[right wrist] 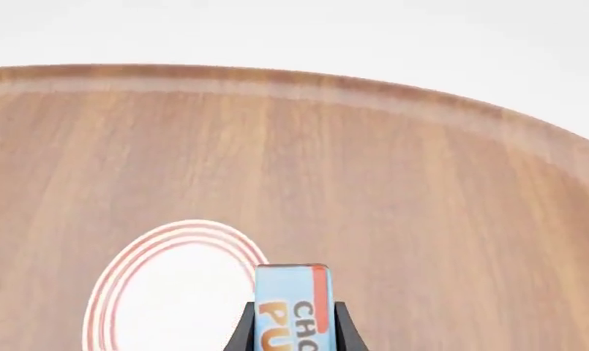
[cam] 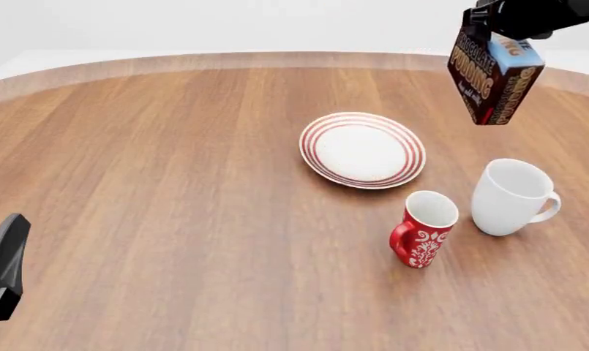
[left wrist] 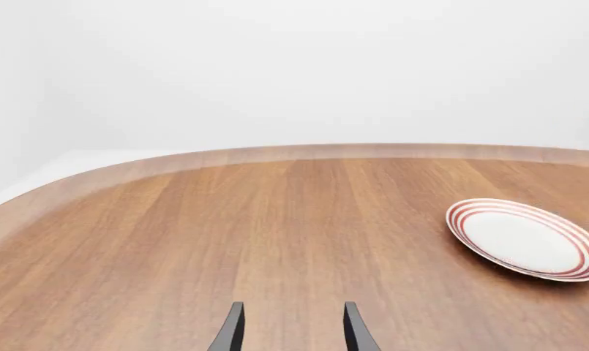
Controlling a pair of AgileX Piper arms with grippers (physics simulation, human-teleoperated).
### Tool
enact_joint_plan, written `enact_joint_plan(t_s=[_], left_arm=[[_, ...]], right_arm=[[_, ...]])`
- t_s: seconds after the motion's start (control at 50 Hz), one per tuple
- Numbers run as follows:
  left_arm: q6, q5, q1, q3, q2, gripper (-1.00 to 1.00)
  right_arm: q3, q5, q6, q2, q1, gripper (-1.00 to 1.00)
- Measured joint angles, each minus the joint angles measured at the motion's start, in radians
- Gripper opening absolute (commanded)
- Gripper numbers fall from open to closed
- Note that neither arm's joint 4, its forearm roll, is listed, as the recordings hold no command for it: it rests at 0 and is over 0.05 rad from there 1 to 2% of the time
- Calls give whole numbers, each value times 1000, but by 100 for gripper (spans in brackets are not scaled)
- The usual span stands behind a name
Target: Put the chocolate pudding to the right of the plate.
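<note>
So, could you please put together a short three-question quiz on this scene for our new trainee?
1. True or false: the chocolate pudding is resting on the table.
2. Which mug stands nearer the plate? A) red mug B) white mug
3. Fill in: the left gripper has its fingers ____ and holds nothing.

Key
1. False: the right gripper holds it in the air, tilted, beyond and to the right of the plate.
2. A.
3. Apart (open).
</note>
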Motion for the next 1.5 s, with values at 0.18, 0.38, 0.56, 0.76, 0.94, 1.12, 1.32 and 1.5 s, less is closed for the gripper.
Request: enact_joint_plan(t_s=[0.18,0.38,0.56,0.76,0.94,1.12,1.32,1.5], left_arm=[[0,0,0,0,0,100],[0,0,0,0,0,100],[0,0,0,0,0,100],[0,0,0,0,0,100],[0,0,0,0,0,100],[0,0,0,0,0,100],[0,0,0,0,0,100],[0,0,0,0,0,100]], right_arm=[[26,-38,11,38,-30,-100],[19,-69,27,97,-44,-100],[4,-92,35,155,-53,-100],[-39,-101,44,226,-65,-100],[-80,-98,50,270,-74,-100],[-101,-101,54,297,-93,-100],[-111,-115,61,325,-120,-100],[-114,-129,68,351,-129,-100]])
